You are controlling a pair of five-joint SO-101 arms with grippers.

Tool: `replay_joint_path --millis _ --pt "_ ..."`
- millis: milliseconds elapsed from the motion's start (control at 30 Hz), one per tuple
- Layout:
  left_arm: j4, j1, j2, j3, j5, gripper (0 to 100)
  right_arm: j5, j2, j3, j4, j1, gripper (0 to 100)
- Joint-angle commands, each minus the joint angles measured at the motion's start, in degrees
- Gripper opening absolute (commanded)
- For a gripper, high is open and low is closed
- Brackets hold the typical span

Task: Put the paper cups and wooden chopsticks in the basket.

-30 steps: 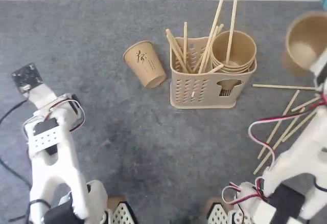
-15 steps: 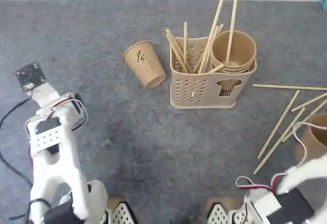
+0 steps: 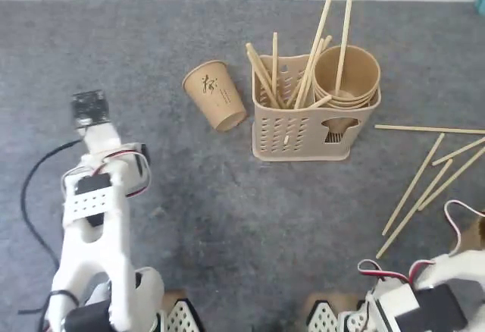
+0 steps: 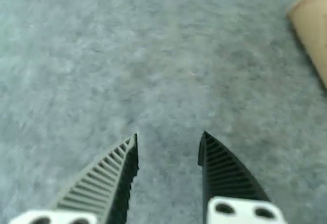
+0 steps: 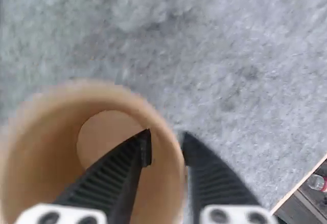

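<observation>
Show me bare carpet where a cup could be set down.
Free: the carpet in front of the basket and lying cup; also left of that cup. Crowded: right of the basket, where loose chopsticks lie.

My two grippers, both well apart from the basket [image 3: 303,131].
Left of the basket, my left gripper [image 4: 169,135] points down with fingers spread, holding nothing; my right gripper [image 5: 165,133] is opening around the wall of a paper cup [image 5: 41,142], one finger inside it.
</observation>
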Motion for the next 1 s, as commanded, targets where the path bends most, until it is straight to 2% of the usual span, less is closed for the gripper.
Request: replay_joint_path --millis 0,67,267,333,433,533,700,967 --pt "1.1 4.0 -2.5 -0.4 -1.9 18 1.1 -3.3 -3.0 4.3 0.7 30.3" --pt "1.1 4.6 -2.5 -0.4 -1.9 18 0.9 -4.5 -5.9 8.7 1.4 33.8" --pt "0.9 5.5 -2.5 -2.0 -1.3 18 0.6 -11.6 -19.1 25.5 3.6 34.0" --pt "1.8 6.2 -2.4 -6.3 2.0 18 0.6 -14.2 -22.9 29.5 4.4 34.0" --pt "8.4 5.6 -1.1 -16.9 9.6 19 0.6 -17.7 -26.5 33.0 5.8 34.0" --pt "16.9 8.4 4.0 -29.0 10.6 19 0.6 -21.1 -27.6 33.1 7.6 34.0" --pt "27.4 11.0 20.0 -51.0 13.4 19 0.6 -26.6 -27.9 33.4 8.2 34.0" --pt "33.1 14.0 45.1 -81.9 13.0 19 0.6 -28.6 -27.0 33.8 8.2 34.0"
